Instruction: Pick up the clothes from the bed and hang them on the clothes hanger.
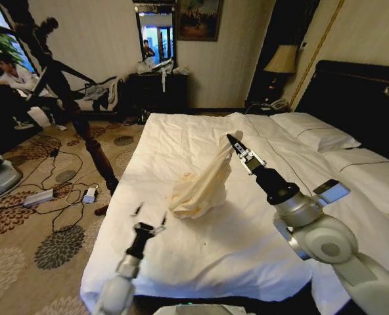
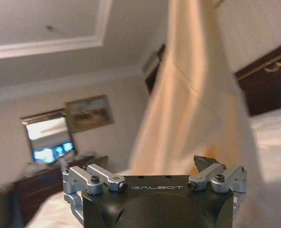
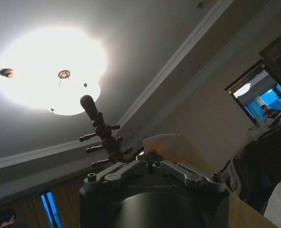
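The right hand point(image 1: 237, 146) is raised above the middle of the bed point(image 1: 201, 249), its fingers closed on the top of a cream garment point(image 1: 204, 184). The garment hangs down from it, and its lower folds rest on the white duvet. The left hand point(image 1: 150, 220) hovers over the bed's foot end, just beside the garment, fingers spread apart and holding nothing.

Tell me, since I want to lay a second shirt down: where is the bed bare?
The white-duvet bed is bare at its foot end; its cream garment crowds the middle, white pillows the head.
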